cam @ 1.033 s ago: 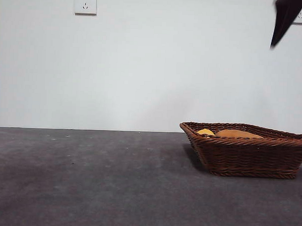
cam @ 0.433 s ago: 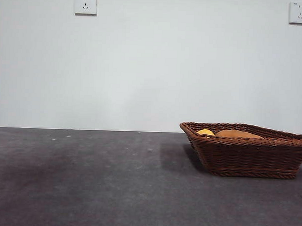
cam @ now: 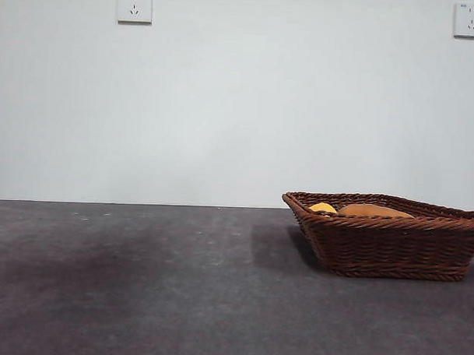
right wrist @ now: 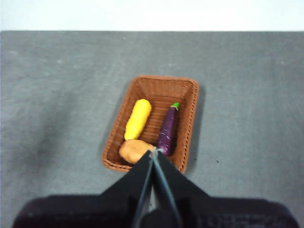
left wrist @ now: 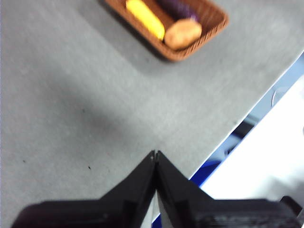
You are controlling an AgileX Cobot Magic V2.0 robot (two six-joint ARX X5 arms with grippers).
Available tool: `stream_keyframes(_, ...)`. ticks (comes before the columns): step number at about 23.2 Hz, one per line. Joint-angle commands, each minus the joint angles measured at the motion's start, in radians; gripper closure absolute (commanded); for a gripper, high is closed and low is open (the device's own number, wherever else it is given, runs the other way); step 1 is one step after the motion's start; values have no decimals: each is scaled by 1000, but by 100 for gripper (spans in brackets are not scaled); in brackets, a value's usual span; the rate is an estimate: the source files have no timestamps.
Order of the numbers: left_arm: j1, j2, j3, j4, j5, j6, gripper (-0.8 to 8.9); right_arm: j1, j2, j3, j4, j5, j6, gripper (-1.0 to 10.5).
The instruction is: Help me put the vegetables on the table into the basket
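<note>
Three veggies, the oval brown potato, ribbed yellow corn cob and glossy purple eggplant, are sitting inside the brown wicker basket. Both the left gripper and right gripper are hanging clenched and empty well above the grey table, so I'm guessing it's just parking now.

The basket is woven brown wicker, ribbed and rough, with a braided rim and a faint sheen on the strands. In it, the corn cob looks like smooth yellow plastic, the eggplant is glossy dark purple with a green stem end, and the potato has a matt tan skin. The surface is dark grey, matt and slightly mottled. Both end effectors, left and right, are matt black plastic. At the front view's top, the wall sockets are smooth white plastic.
</note>
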Motion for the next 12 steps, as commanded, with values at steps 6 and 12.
stream_keyframes(6, -2, 171, -3, 7, -13, 73, 817, 1, 122, -6, -17, 11, 8, 946)
stream_keyframes(12, 149, 148, -76, 97, -37, 188, 818, 1, 309, -6, 6, 11, 8, 946)
